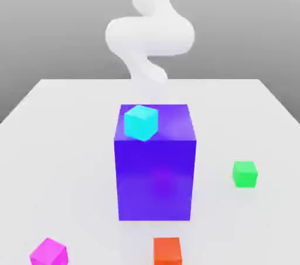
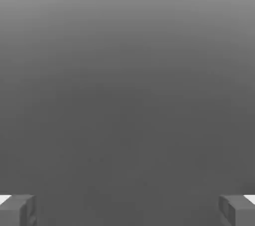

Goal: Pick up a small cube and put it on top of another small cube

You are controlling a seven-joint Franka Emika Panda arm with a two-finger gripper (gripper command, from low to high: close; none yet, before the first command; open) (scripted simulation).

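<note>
- Four small cubes are in play on the white worktop point(image 1: 70, 141), and none of them sits on another small cube, so the stacking has not begun.
- Furthest to the exterior view's left, at the near edge, lies the small cube point(image 1: 49, 252) in magenta; it rests flat on the worktop, well apart from everything else and untouched.
- In the middle stands the big blue-purple block point(image 1: 155, 170), with a cyan cube point(image 1: 141, 122) perched on its top face near the left front corner, turned slightly askew.
- Just in front of the block, at the near edge, is the orange-red cube point(image 1: 167, 251), a likely base for the stack in my judgement.
- To the exterior view's right sits the green cube point(image 1: 245, 174), alone on the worktop.
- Behind the block rises the white arm point(image 1: 149, 35).
- The hand point(image 2: 127, 210), in its own camera, has its fingertips point(image 2: 17, 210) spread as wide as they go with nothing between them.
- Left to do: reach the magenta cube, grasp, lift, carry, and set it down on another small cube.
</note>
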